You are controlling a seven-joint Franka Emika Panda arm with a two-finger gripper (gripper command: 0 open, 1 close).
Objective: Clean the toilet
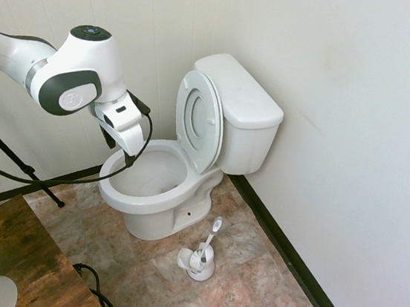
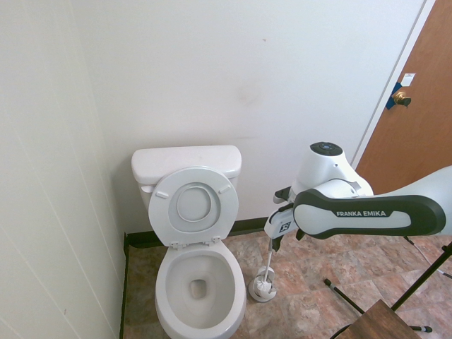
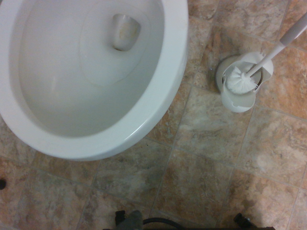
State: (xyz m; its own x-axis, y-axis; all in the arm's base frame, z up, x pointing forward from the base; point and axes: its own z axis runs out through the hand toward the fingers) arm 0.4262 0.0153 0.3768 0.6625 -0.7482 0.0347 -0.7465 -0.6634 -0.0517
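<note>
1. White ceramic toilet (image 1: 157,192) stands in the corner on the tile floor (image 1: 248,286), seat and cover raised.
2. Tool (image 1: 125,157) hangs released and empty above the bowl's rim.
3. Brush (image 3: 242,79) sits in its holder (image 3: 237,98) beside the bowl.

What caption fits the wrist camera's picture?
Looking down: the open toilet bowl beside a brush resting in its holder on tiled floor.
</note>
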